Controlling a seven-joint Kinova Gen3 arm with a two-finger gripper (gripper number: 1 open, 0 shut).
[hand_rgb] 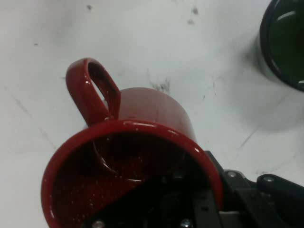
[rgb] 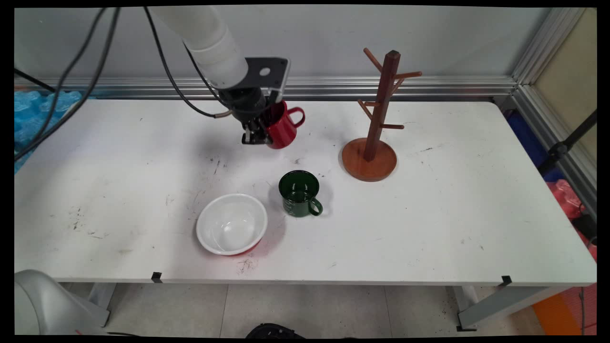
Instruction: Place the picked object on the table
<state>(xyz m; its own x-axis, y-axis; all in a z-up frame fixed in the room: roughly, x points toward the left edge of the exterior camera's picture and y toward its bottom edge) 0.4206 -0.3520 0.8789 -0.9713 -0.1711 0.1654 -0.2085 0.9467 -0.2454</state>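
My gripper (rgb: 259,136) is shut on the rim of a red mug (rgb: 282,126) and holds it tilted above the table, its handle pointing right toward the wooden mug tree (rgb: 380,114). In the hand view the red mug (hand_rgb: 142,156) fills the lower half, one finger inside it and one outside, its handle at the upper left. A dark green mug (rgb: 299,193) stands upright on the table below the held mug, and its rim shows at the hand view's top right as the green mug (hand_rgb: 285,42). A white bowl (rgb: 232,223) sits left of it.
The mug tree has a round base (rgb: 369,159) and several bare pegs. Black cables (rgb: 90,71) hang from the arm at the left. The table's front edge (rgb: 305,281) runs below the bowl.
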